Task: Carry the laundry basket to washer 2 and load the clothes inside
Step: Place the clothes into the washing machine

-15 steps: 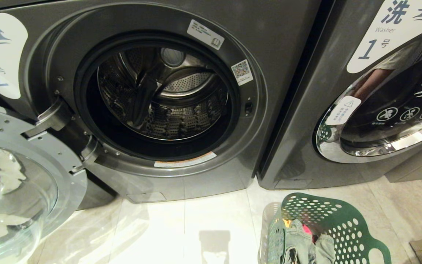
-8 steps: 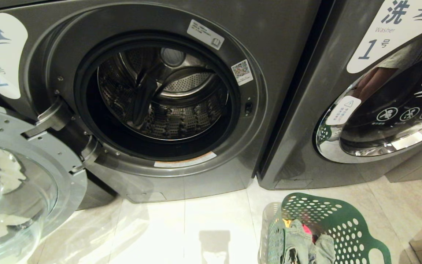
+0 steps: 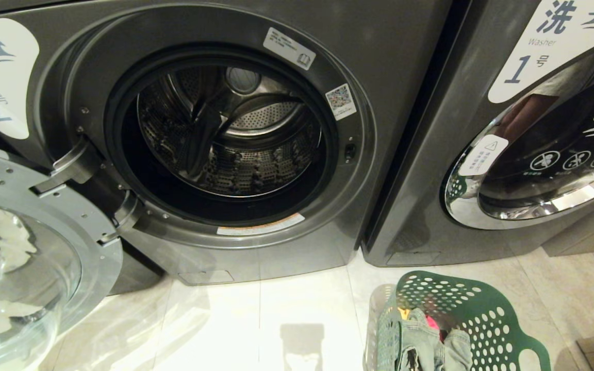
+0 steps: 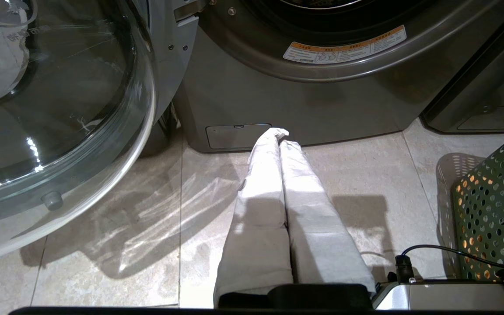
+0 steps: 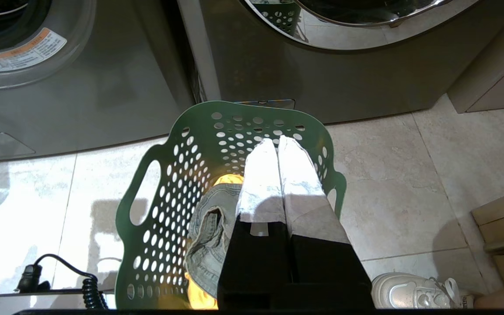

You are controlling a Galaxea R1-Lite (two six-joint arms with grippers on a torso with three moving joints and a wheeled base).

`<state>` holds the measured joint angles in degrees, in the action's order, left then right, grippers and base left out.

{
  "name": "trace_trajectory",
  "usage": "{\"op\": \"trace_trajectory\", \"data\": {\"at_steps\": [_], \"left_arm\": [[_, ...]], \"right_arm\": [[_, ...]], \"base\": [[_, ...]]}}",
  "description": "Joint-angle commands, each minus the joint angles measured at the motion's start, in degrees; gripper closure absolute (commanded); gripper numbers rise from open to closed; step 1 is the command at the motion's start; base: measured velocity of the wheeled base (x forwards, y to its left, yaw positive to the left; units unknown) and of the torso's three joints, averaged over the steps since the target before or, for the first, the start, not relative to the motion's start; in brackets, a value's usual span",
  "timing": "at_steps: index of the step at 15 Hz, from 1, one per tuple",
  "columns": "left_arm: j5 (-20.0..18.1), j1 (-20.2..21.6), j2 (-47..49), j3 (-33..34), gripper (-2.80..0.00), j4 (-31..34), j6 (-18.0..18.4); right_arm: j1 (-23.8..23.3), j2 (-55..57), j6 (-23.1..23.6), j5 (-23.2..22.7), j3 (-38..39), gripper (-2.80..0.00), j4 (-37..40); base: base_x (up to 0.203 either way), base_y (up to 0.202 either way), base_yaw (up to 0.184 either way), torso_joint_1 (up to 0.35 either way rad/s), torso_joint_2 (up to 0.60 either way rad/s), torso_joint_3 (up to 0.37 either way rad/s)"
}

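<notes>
While nothing has shifted over the last second, the loading is judged not yet begun.
The laundry basket is parked at five o'clock from washer 2, door open, the clothes inside; the left end effector and right end effector are held clenched, empty.

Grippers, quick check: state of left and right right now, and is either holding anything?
Left gripper: closed, holding nothing, above the floor in front of washer 2.
Right gripper: closed, holding nothing, above the laundry basket.
</notes>
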<state>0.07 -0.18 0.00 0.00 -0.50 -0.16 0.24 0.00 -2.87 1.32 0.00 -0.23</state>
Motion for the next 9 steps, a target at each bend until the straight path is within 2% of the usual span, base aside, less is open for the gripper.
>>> {"op": "trace_trajectory", "data": {"at_steps": [1, 9], "left_arm": [[0.01, 0.01, 0.09, 0.00, 0.00, -0.03, -0.02], [0.01, 0.01, 0.09, 0.00, 0.00, -0.03, -0.06]], "right_arm": [[0.02, 0.09, -0.03, 0.00, 0.00, 0.00, -0.04], [0.02, 0.09, 0.06, 0.00, 0.00, 0.00, -0.04]], "base": [[0.000, 0.000, 0.000, 0.000, 0.00, 0.000], [0.000, 0.000, 0.000, 0.000, 0.00, 0.000]]}}
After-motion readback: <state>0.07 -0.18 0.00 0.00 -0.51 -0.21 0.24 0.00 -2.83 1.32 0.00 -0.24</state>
